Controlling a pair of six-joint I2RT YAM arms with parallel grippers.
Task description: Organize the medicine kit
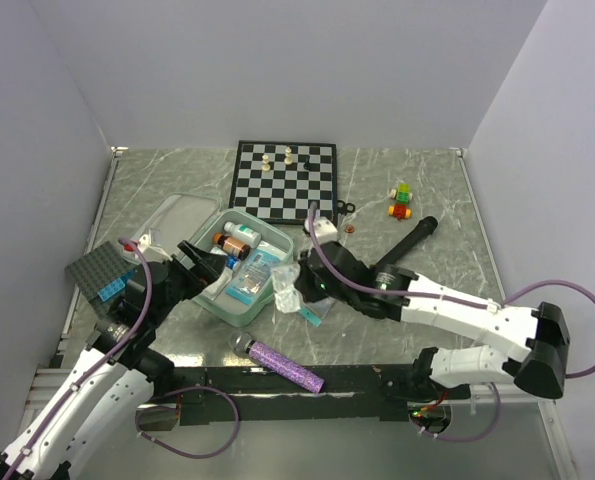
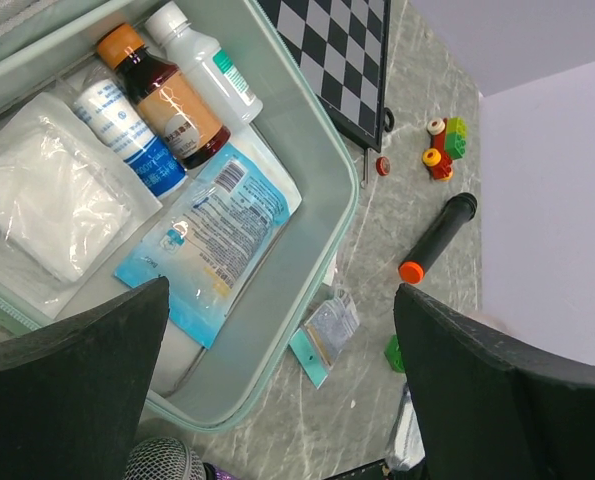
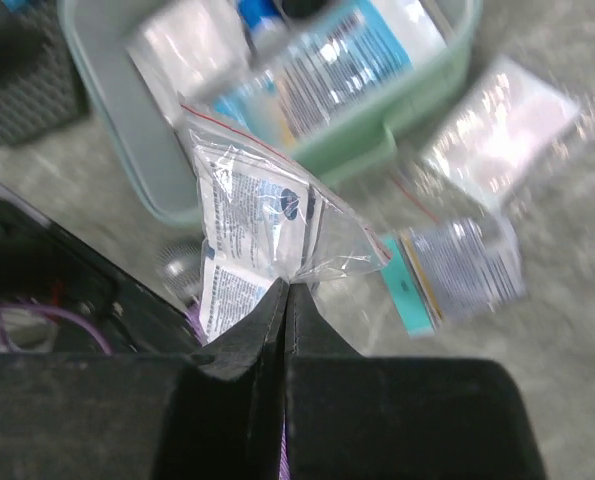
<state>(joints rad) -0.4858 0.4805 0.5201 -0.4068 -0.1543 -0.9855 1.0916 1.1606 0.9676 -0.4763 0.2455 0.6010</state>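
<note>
The bench (image 1: 432, 185) is a grey-green, marble-patterned slab, walled on three sides by plain white panels. At its far edge lies a black-and-white chessboard (image 1: 283, 180) with a few pieces standing on it. Just in front of that sits the medicine kit (image 1: 227, 312), left of centre. It is a mint-green soft case with rounded corners and a grey lining, and its lid (image 1: 175, 215) is folded back to the left.

Inside, a brown bottle (image 2: 167, 100) with an orange cap lies beside a white plastic bottle (image 2: 202, 60) and a blue-and-white tube (image 2: 127, 135). Near them are a crinkly bag of white gauze (image 2: 52, 195) and a glossy blue packet (image 2: 212, 235). The packet carries a barcode, but its print is too small to read.

The left gripper (image 2: 282, 290) hangs over the kit's left side with its jaws wide apart, holding nothing. The right gripper (image 3: 287, 290) has its jaws together, clamped on a corner of a clear zip bag (image 3: 262, 225). The bag has a red seal line, holds printed sachets, and is just off the kit's right wall. Their blurred text is illegible.

A purple glitter microphone (image 1: 277, 362) lies at the near edge, and a dark studded plate (image 1: 99, 268) sits on the left.
</note>
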